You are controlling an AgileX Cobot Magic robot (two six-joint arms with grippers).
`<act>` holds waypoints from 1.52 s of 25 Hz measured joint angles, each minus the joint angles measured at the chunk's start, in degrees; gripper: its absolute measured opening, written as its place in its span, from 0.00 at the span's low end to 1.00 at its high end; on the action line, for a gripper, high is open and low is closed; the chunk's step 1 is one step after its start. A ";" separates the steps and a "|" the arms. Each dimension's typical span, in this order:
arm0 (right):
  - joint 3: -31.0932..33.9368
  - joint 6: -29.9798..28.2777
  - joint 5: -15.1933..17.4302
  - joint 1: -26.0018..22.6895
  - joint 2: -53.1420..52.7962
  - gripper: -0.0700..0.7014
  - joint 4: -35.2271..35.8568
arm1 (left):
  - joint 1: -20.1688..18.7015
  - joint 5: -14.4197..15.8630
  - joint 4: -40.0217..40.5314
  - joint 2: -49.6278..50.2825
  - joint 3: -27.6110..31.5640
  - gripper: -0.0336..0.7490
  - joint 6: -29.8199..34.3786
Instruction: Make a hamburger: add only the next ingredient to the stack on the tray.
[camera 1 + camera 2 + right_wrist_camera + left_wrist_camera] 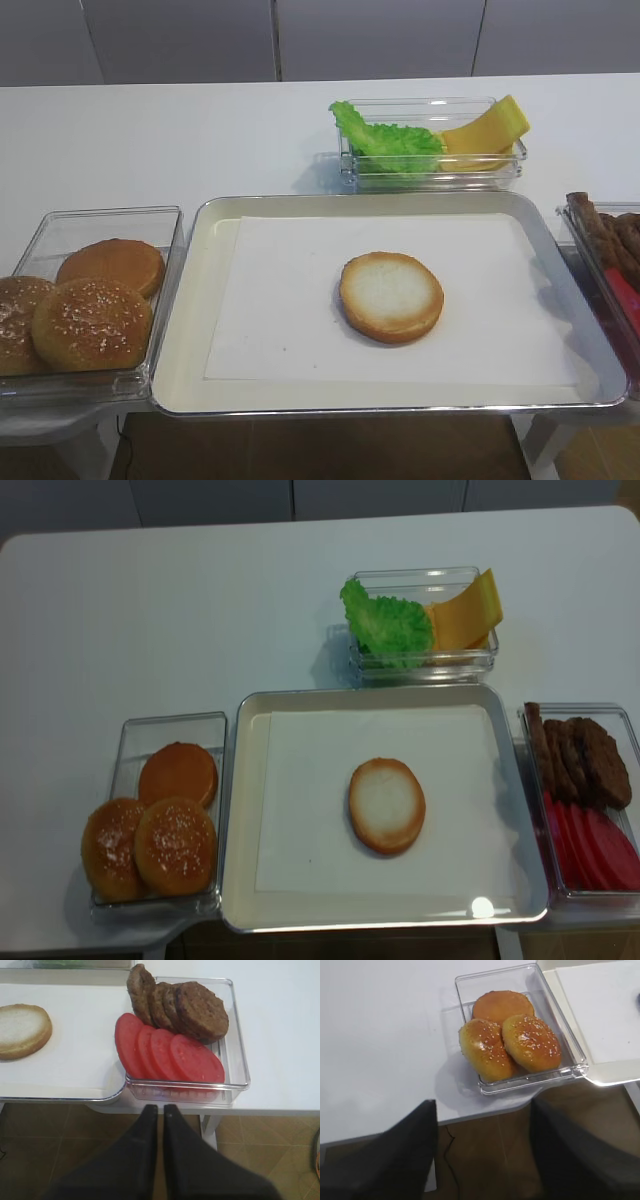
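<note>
A flat bun half [391, 296] lies cut face up, pale with a toasted rim, on the white paper in the middle of the silver tray [195, 330]; it is the only layer of the stack. It also shows at the left edge of the right wrist view. My left gripper [484, 1107] is open and empty, hanging over the floor just off the table's front edge, below the bun container. My right gripper [160, 1108] is shut and empty, also off the front edge, below the tomato container. Neither gripper shows in the high views.
A clear container [70, 235] left of the tray holds two sesame buns [530, 1042] and a smooth bun [502, 1005]. Behind the tray stands a container [430, 178] with lettuce and cheese. On the right, a container [235, 1060] holds tomato slices [170, 1055] and patties [190, 1007].
</note>
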 joint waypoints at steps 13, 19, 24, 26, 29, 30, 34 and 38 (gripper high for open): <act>0.00 0.00 0.00 0.00 0.00 0.13 0.00 | 0.00 0.48 -0.10 -11.88 5.18 0.60 -0.46; 0.00 0.00 0.00 0.00 0.00 0.13 0.00 | 0.10 0.35 -0.10 -12.50 5.18 0.59 -0.49; 0.00 0.00 0.00 0.00 0.00 0.13 0.00 | 0.10 -1.22 1.76 -12.64 7.13 0.59 -3.40; 0.00 0.00 0.00 0.00 0.00 0.13 0.00 | 0.10 -2.00 2.78 -12.64 9.20 0.59 -4.71; 0.00 0.00 0.00 0.00 0.00 0.13 0.00 | 0.10 -2.83 3.09 -12.64 10.37 0.59 -5.31; 0.00 0.00 0.00 0.00 0.00 0.13 0.00 | 0.10 -3.10 3.20 -12.64 10.50 0.59 -5.43; 0.00 0.11 0.00 0.00 0.00 0.13 0.00 | 0.10 -3.24 3.45 -12.64 11.55 0.59 -5.66; 0.00 0.25 0.00 0.00 0.00 0.13 0.00 | 0.10 -3.12 3.70 -12.64 12.16 0.59 -5.66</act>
